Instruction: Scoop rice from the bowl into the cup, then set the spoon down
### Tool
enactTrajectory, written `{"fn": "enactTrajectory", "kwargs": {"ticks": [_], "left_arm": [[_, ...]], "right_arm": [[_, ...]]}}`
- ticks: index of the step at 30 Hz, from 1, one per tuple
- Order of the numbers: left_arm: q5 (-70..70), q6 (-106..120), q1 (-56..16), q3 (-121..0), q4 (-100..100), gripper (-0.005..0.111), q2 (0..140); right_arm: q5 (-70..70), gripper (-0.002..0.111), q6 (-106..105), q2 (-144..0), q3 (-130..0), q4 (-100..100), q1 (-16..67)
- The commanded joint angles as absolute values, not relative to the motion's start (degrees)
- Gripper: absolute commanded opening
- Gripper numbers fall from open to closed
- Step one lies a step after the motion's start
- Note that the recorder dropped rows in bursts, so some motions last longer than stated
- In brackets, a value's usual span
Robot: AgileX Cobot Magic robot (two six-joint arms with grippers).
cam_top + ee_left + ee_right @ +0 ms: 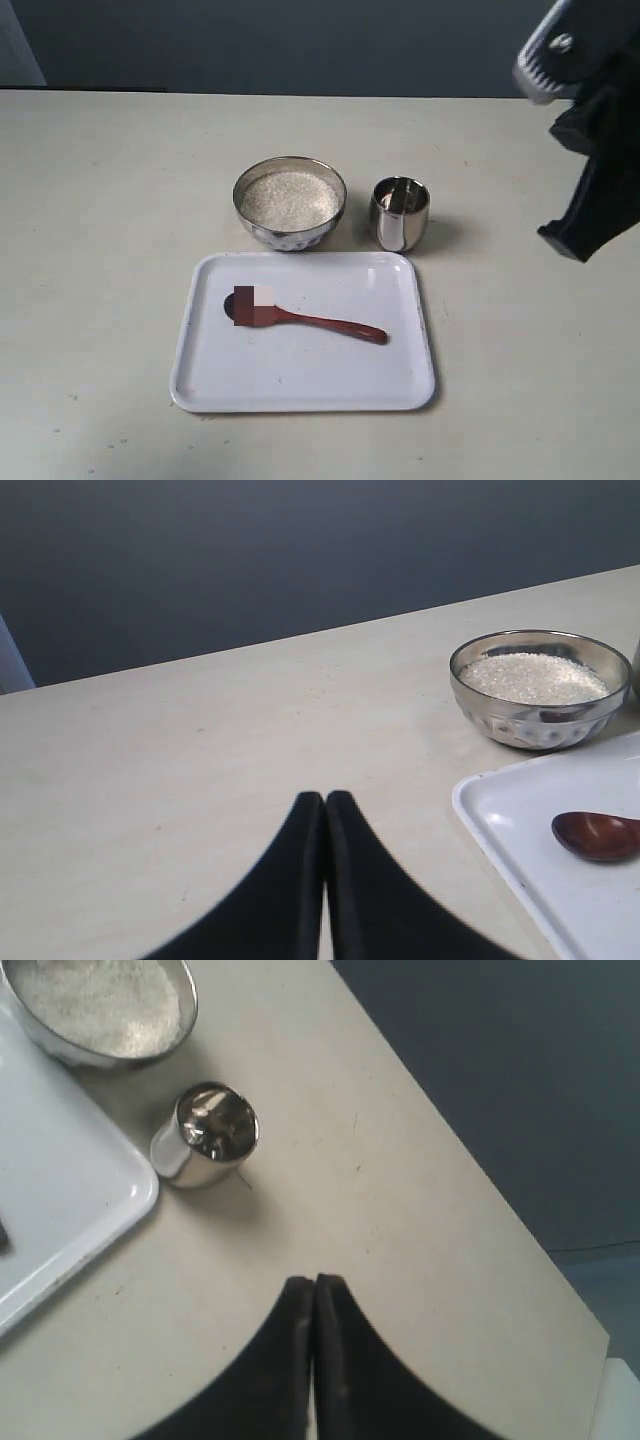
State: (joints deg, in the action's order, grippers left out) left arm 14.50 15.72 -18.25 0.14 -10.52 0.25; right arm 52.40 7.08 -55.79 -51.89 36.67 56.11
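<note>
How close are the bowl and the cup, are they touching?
Apart. The exterior view shows a clear gap between the bowl and the cup.

There is one bowl [290, 238], and it holds one heap of rice [290, 198]. There is one cup [401, 218], so the steel vessels number two. There is one spoon [330, 323] and one white tray [300, 375]. All of these are on a single counter [100, 250]. Two hands are in view, the left hand [325, 805] and the right hand [314, 1290], and each shows two black fingers [285, 890].
</note>
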Motion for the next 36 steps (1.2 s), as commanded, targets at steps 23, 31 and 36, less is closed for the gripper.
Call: {"fn": "enactTrajectory", "kwargs": {"ticks": [23, 31, 36], "left_arm": [[13.8, 15.6, -18.5, 0.0, -10.5, 0.001, 0.0], [13.8, 15.6, -18.5, 0.0, -10.5, 0.001, 0.0], [13.8, 15.6, -18.5, 0.0, -10.5, 0.001, 0.0]], "right_arm": [[25.1, 0.0, 16.6, -42.4, -44.2, 26.3, 37.2], [0.6, 0.0, 16.6, -30.7, -23.6, 11.1, 12.6], [-12.5, 0.0, 16.6, -20.5, -9.2, 11.1, 6.6]]}}
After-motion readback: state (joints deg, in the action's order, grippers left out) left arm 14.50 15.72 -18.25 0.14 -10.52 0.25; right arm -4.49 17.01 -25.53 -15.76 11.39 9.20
